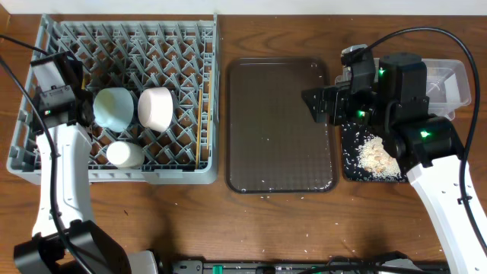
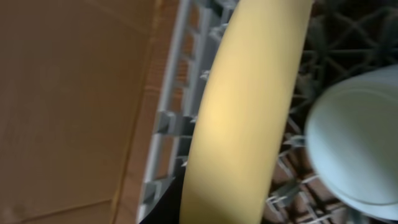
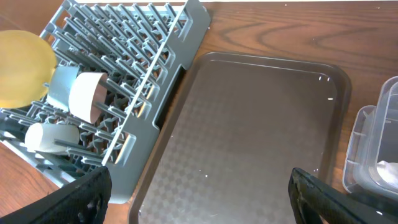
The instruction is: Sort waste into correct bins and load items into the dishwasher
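A round yellow plate (image 2: 249, 112) stands on edge over the left side of a large square grey plastic dish rack (image 1: 190, 46). The left gripper (image 1: 67, 103) has its jaws closed on the plate, though only a dark fingertip shows in the left wrist view. From overhead the arm hides the plate. Only the wrist cameras show it, the right one catching it upright at the rack's far side.

In the rack a light-blue bowl (image 1: 114, 106) and a white bowl (image 1: 157, 106) lie side by side, with a small white cup (image 1: 125, 154) nearby. Thin brown chopsticks (image 1: 200, 125) lie along the rack's right wall.

The right gripper (image 3: 199, 208) hangs with its jaws wide apart and empty above a dark-brown serving tray (image 1: 280, 125). Beside that tray, a shallow black rectangular tray (image 1: 348, 173) holds white cooked rice (image 1: 374, 156). A clear plastic rectangular tub (image 1: 456, 76) sits at the table's (image 1: 228, 228) right edge.
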